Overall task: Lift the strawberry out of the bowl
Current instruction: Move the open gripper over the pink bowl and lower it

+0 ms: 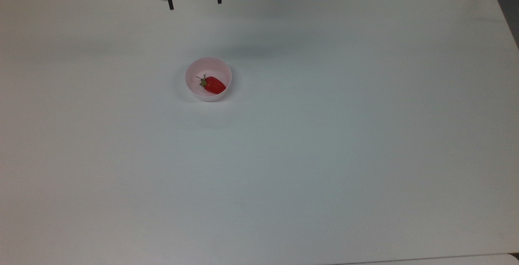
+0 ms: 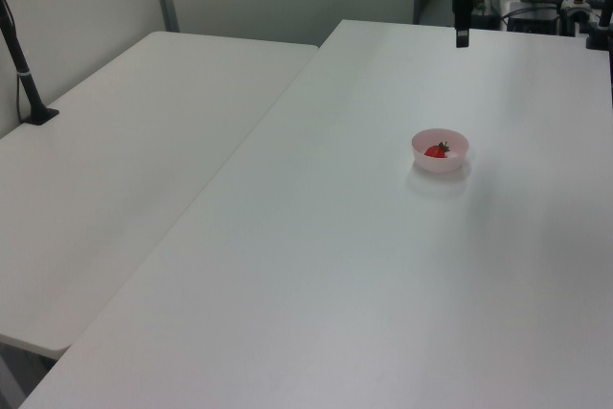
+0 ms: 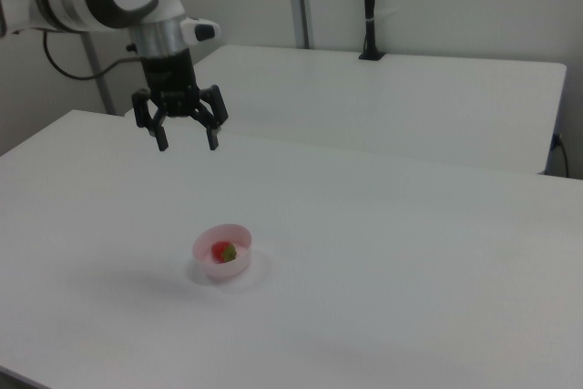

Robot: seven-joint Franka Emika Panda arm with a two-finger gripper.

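We see the bowl [image 1: 208, 78] standing on the white table [image 1: 324, 135], left of centre in the top view and toward the far half of the surface. The strawberry [image 1: 213, 85] lies on its side inside the bowl, with the green cap pointing to the top view's left and the red tip to the top view's right. In the right view we find the bowl [image 3: 221, 252] near the table's front left area, with the strawberry [image 3: 222, 250] resting against its inner wall.

The gripper [image 3: 186, 138] hangs in the air above the table, well apart from the bowl and higher than its rim. Its two fingers [image 3: 161, 137] point downward and stand wide apart, holding nothing. In the top view the gripper [image 1: 194, 2] sits at the far edge of the table, beyond the bowl. In the left view the gripper [image 2: 463, 34] hangs over the far end of the table, beyond the bowl [image 2: 440, 150].
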